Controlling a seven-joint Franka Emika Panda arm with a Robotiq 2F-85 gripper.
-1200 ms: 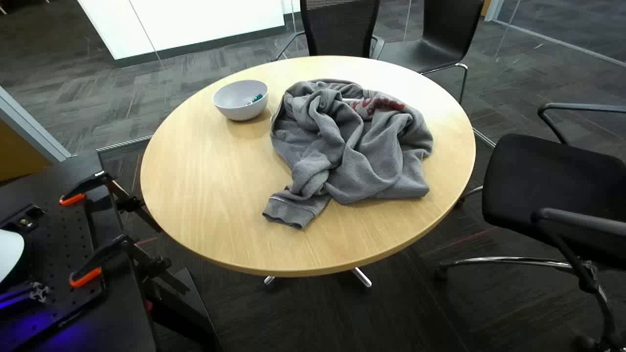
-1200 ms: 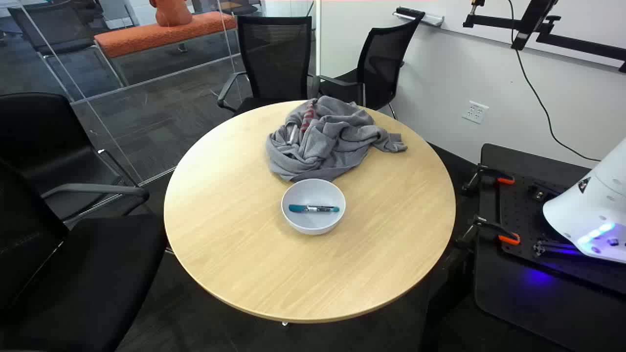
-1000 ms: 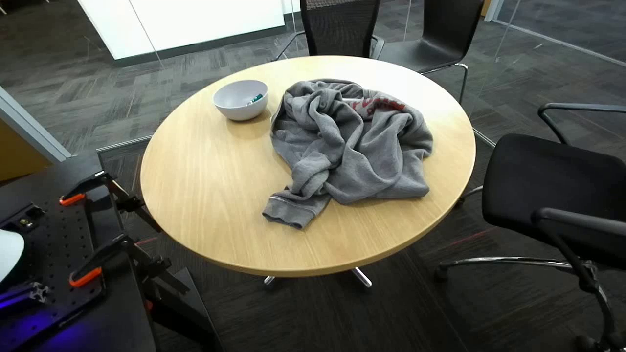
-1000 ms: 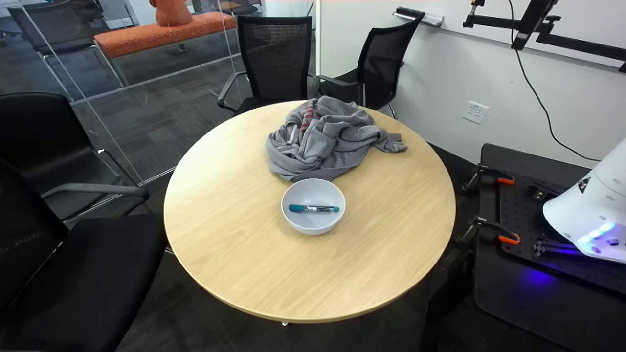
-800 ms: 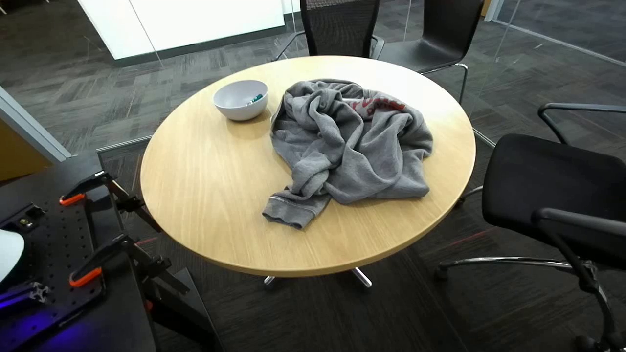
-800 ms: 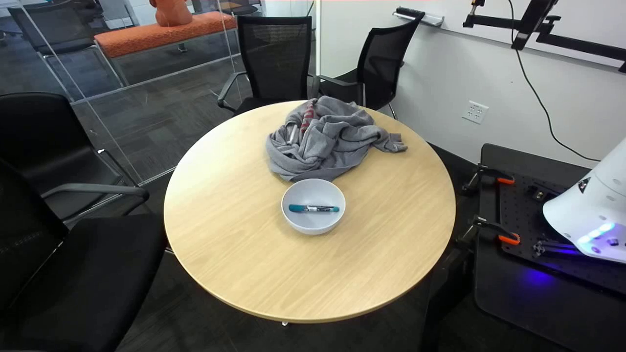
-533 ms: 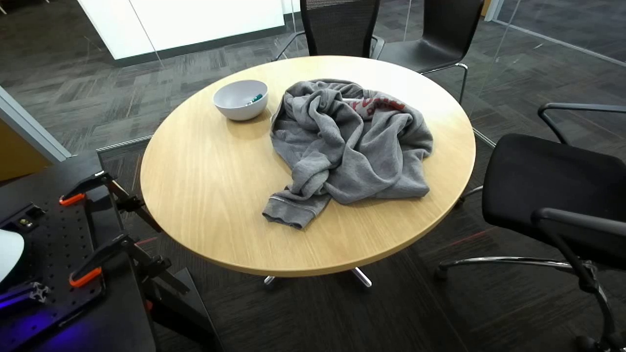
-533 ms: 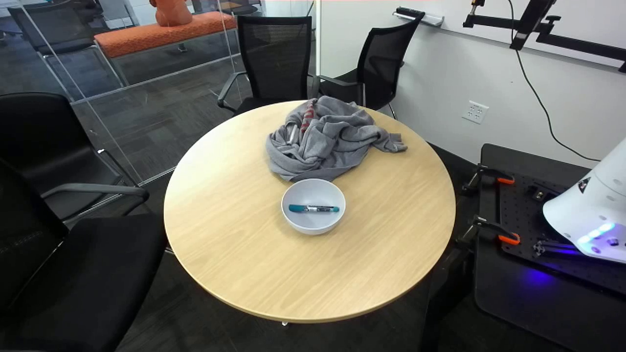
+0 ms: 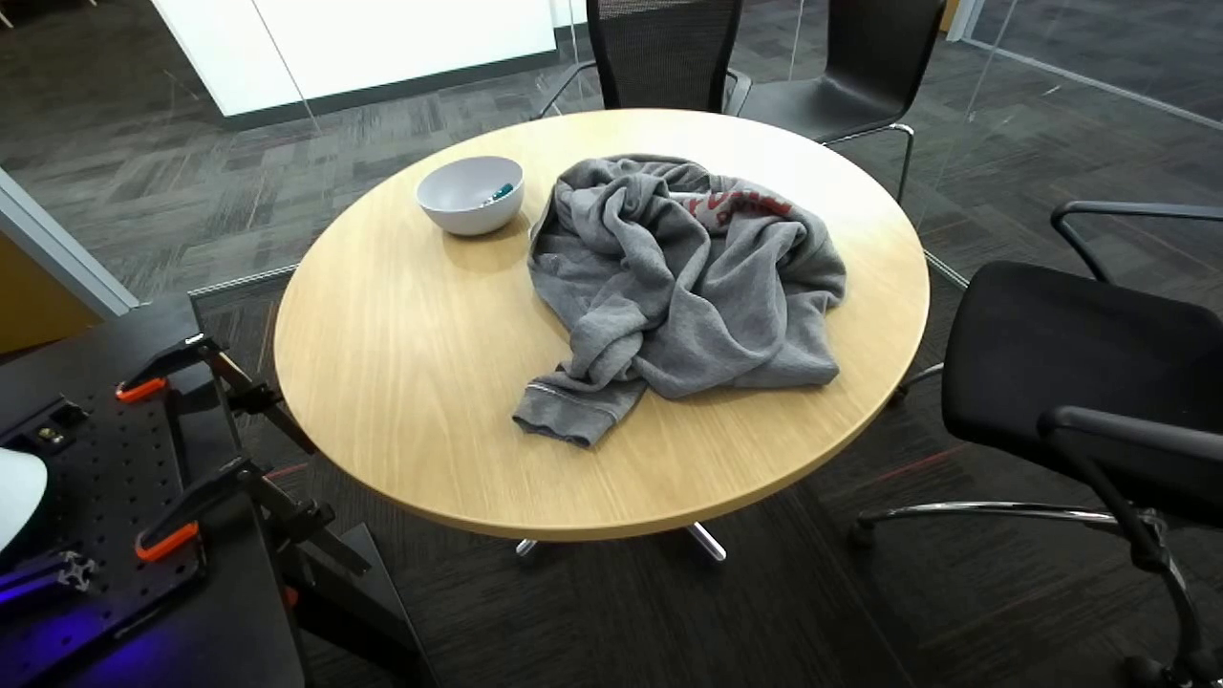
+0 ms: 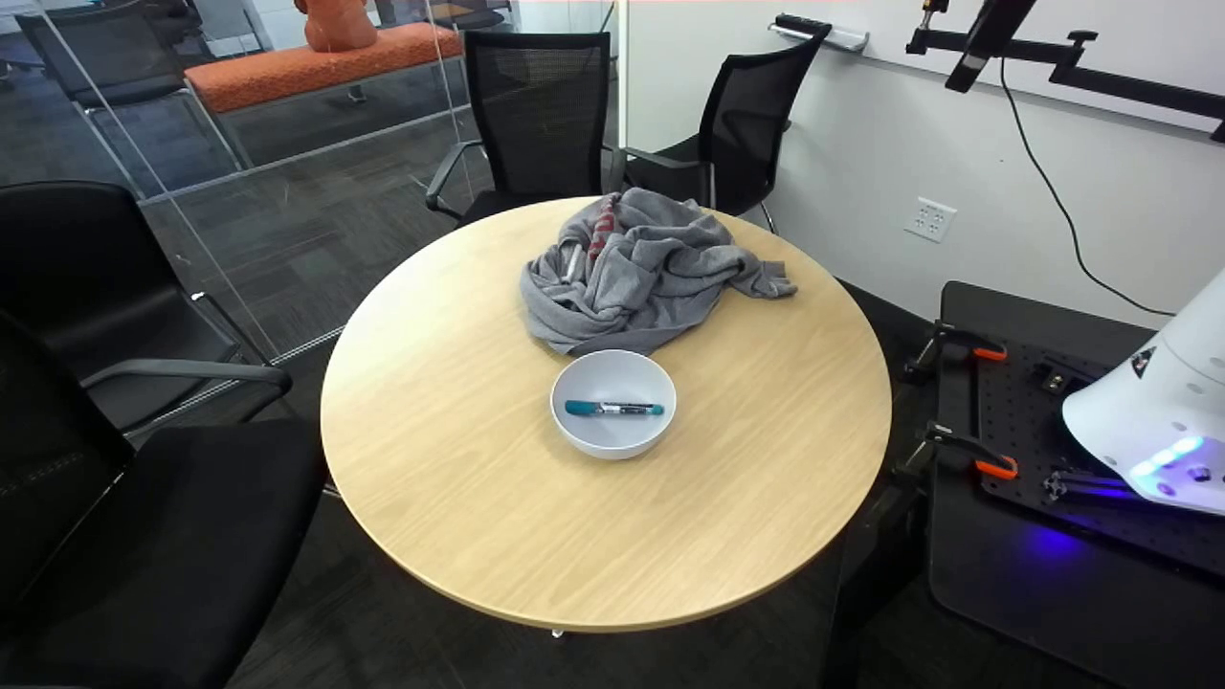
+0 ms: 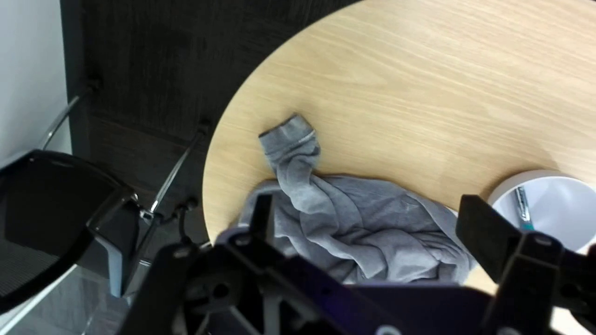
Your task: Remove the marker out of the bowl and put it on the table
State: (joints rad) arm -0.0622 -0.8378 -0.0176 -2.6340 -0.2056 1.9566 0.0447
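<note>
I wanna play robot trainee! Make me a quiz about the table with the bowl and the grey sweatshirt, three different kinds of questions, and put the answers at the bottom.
1. True or false: In the wrist view, the gripper is open.

2. Fill in the missing word: The bowl and the grey sweatshirt both rest on a round, wooden-looking ____.

3. Pick one: Where is the marker?
A) Held in the gripper
B) Inside the bowl
C) On top of the grey sweatshirt

Key:
1. True; its jaws stand wide apart.
2. table
3. B
</note>
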